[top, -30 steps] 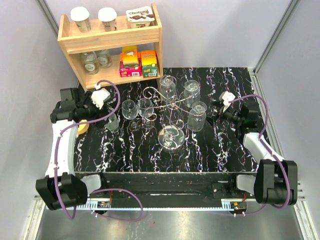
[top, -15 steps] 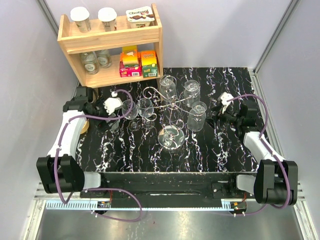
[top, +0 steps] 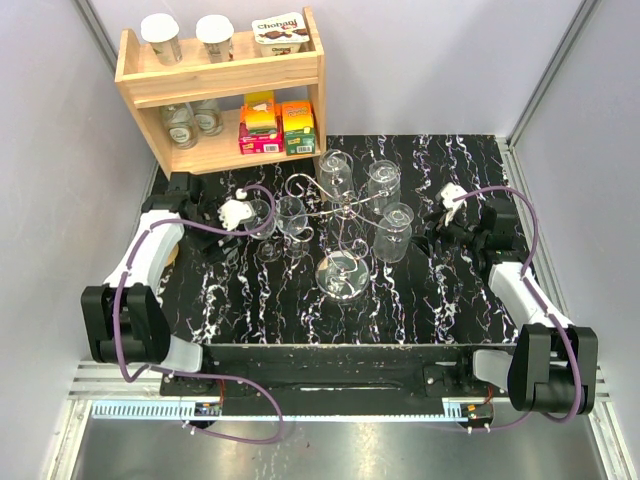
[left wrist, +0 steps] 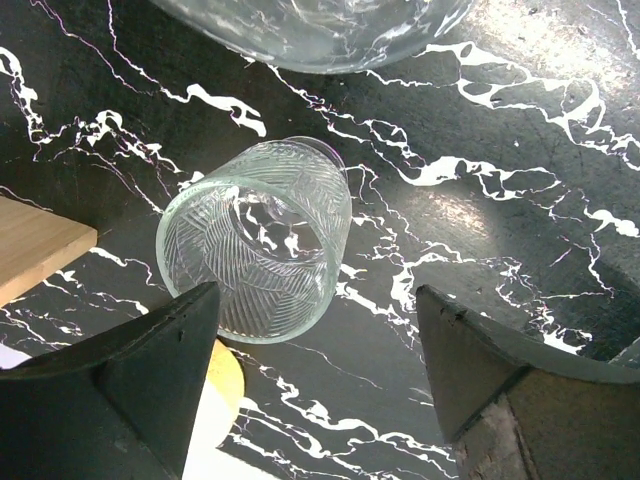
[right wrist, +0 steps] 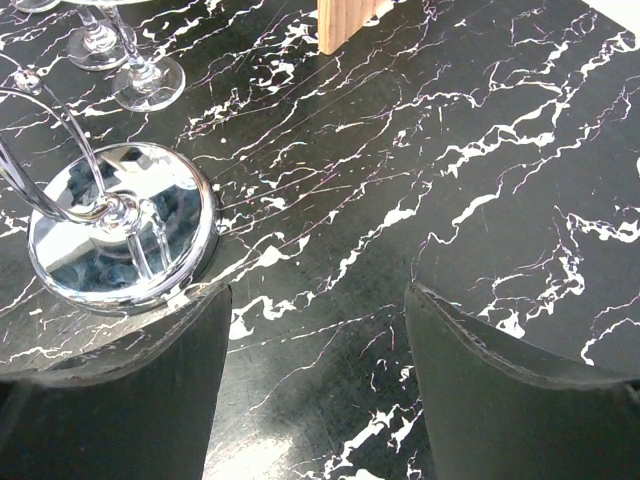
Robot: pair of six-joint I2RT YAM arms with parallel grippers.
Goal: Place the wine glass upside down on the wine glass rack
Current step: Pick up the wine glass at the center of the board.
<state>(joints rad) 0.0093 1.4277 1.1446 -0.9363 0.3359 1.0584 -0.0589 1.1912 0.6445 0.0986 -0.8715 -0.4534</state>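
The ribbed, clear wine glass [left wrist: 255, 245] stood near the tabletop's [top: 300, 310] left edge, its stem masked by the bowl, just ahead of the left gripper [left wrist: 315, 300], whose jaws were parted and empty. The right gripper [right wrist: 318, 295] also gaped empty near the wine glass rack [right wrist: 120, 235], whose wire arms were cut off.

- Overhead view bright and even, lit from above; shadows faint and soft; pale walls near white.
- Black marble table [top: 250, 310] glossy; a dull sheen patch to the right of the ribbed glass [left wrist: 258, 240] in the left wrist view.
- Rack's disc base [right wrist: 120, 235] mirrors sharply, with bright glints.
- Left gripper [left wrist: 315, 295] and right gripper [right wrist: 315, 290] dark, underexposed, soft-edged; table behind in focus.
- Clear glasses [top: 290, 220] barely legible from above against the white veining.
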